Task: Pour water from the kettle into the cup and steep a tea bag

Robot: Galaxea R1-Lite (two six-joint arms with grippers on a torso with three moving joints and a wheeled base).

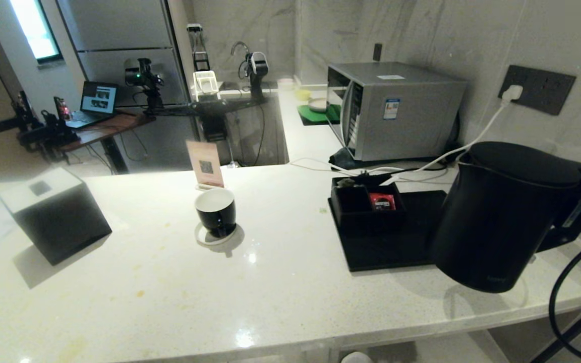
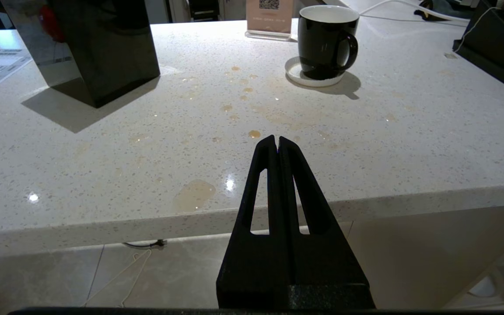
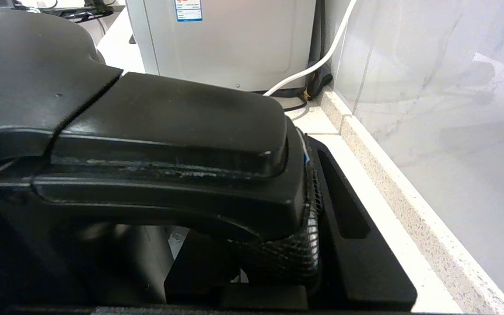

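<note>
Pale stone counter (image 1: 280,282) fills the head view: the cup (image 1: 215,212) stands on a white coaster, well apart from the kettle (image 1: 497,217), which hangs tilted above the counter's right edge, its handle toward the right gripper (image 1: 580,204). Carried that far, it could slosh or slip. From the left wrist, the left gripper (image 2: 277,142) is parked before the counter edge, fingers pressed together, with yellowish stains near the cup (image 2: 326,41). Right wrist view: fingers (image 3: 344,205) clamp the kettle handle (image 3: 169,144). Water level stays hidden; no tea bag is discernible.
</note>
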